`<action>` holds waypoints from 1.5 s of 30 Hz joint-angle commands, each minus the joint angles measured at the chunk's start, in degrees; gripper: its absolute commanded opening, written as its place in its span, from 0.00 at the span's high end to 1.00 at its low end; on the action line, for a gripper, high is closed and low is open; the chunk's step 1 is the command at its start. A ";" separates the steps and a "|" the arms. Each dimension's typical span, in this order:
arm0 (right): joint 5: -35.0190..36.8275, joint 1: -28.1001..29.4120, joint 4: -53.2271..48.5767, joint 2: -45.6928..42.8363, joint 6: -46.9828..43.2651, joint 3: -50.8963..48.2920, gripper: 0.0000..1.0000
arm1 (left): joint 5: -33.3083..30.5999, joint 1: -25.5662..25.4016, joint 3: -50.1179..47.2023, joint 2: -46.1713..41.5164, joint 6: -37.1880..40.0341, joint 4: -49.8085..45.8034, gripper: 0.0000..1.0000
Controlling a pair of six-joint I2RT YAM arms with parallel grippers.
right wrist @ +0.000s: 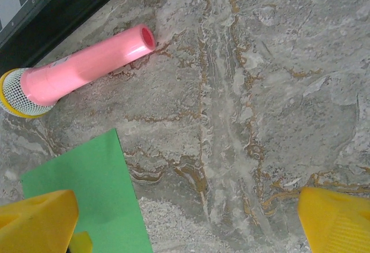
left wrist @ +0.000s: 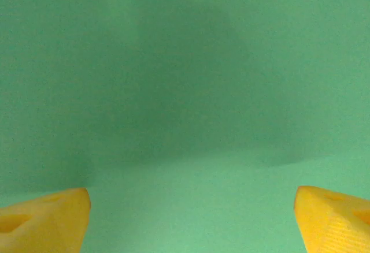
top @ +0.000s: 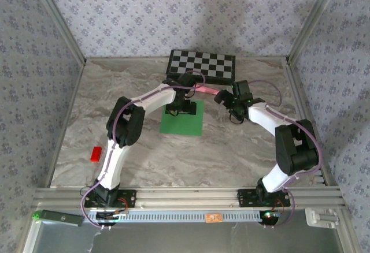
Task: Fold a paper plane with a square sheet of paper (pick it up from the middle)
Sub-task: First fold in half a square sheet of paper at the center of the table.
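In the top external view, the square sheet of paper (top: 186,125) is seen lying flat on the table (top: 144,149), just off centre toward 12 o'clock. It is close to square, so no long axis can be made out. Its side edges run roughly from 12 to 6 o'clock, tilted slightly, and no crease is seen. The left gripper (top: 180,107) is placed over the sheet's 12 o'clock part. The right gripper (top: 230,107) is found just beside the sheet at 3 o'clock. A pink microphone (top: 208,91) lies between the sheet and the checkered board (top: 202,65) at 12 o'clock. A small red object (top: 96,153) is seen well apart at 8 o'clock.

In the left wrist view, the sheet (left wrist: 185,91) is shown as plain green with a soft shadow across it. The left gripper (left wrist: 191,207) is spread wide, its yellow fingers (left wrist: 58,218) set at 7 and 5 o'clock with nothing clasped. Whether the tips touch the paper cannot be told.

In the right wrist view, one corner of the sheet (right wrist: 92,189) is aimed toward 12 o'clock from the 7 o'clock area. The microphone (right wrist: 87,65) is laid along the 8-to-2 o'clock line, mesh head at 8 o'clock. The right gripper (right wrist: 188,215) is held wide apart over bare table (right wrist: 260,91), and nothing is gripped.
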 commanded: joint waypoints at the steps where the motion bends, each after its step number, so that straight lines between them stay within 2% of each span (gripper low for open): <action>1: 0.25 -0.30 -0.85 -1.17 -1.57 -0.82 0.00 | -1.93 -0.89 3.04 1.48 1.03 -5.91 0.09; 16: -0.36 -0.40 -0.36 -0.23 -0.61 -0.99 0.00 | -1.45 -1.64 1.74 5.19 1.38 -6.57 0.12; 33: -0.62 -0.41 -0.62 0.13 -0.08 -0.63 0.00 | -0.48 -1.57 -0.21 4.61 1.03 -4.47 0.19; 36: -0.90 -0.54 -0.28 -0.20 -0.16 -0.76 0.00 | -0.51 -1.55 -0.61 3.33 0.69 -3.80 0.26; 40: -2.17 -0.85 3.29 -1.68 -0.83 -2.03 0.00 | 1.97 -0.73 -2.42 -1.17 0.08 -1.35 0.41; 43: -3.18 -1.37 5.53 -2.57 -0.89 -2.69 0.00 | 8.85 1.10 -6.24 -6.75 -1.03 4.38 0.55; 45: -4.13 -1.91 7.03 -3.02 -0.96 -3.36 0.00 | 17.44 3.02 -9.75 -10.24 -2.95 10.23 0.61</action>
